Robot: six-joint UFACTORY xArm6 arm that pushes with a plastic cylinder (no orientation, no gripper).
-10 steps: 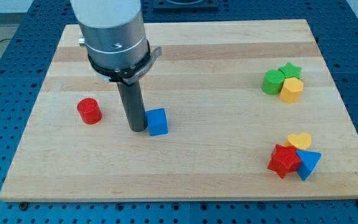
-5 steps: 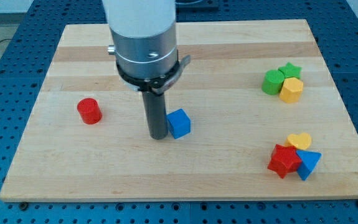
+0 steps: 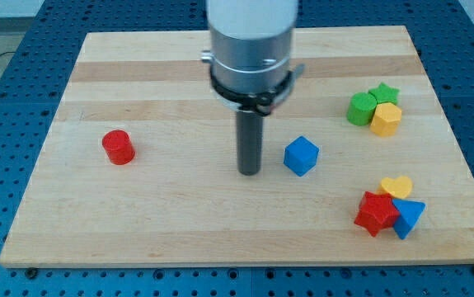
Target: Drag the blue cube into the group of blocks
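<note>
Blue cube (image 3: 301, 155), a small plastic block standing corner-on to the camera, sits near the middle of the pale wooden worktop (image 3: 179, 214), a little toward the view's right. It is apart from every other block, so the task is not yet done.

Going from the view's left: a small red plastic cylinder (image 3: 118, 147) stands alone, well apart from everything, and plays no part in the job.

Next comes my tip (image 3: 249, 172), the lower end of the straight dark rod under the silver arm. It rests on the worktop just beside the blue cube on its left, with a narrow strip of bare wood showing between them, so they are not touching. That side makes sense: a push from the left sends the cube toward the view's right, where the groups lie. The tool is a plain rod with no jaws, so it is neither apart nor clamped on anything.

Further right are 2 clusters of 3 blocks. The upper one holds a green cylinder (image 3: 359, 109), a green star (image 3: 383, 92) and a yellow hexagonal block (image 3: 386, 120), all packed together. The lower one holds a yellow heart (image 3: 397, 186), a red star (image 3: 376, 213) and a blue triangular block (image 3: 410, 217), also touching.

The task sentence does not say which group is meant; both look about equally near. My judgement is that contact must be regained first, slightly below or above the cube's centre, to steer it.
</note>
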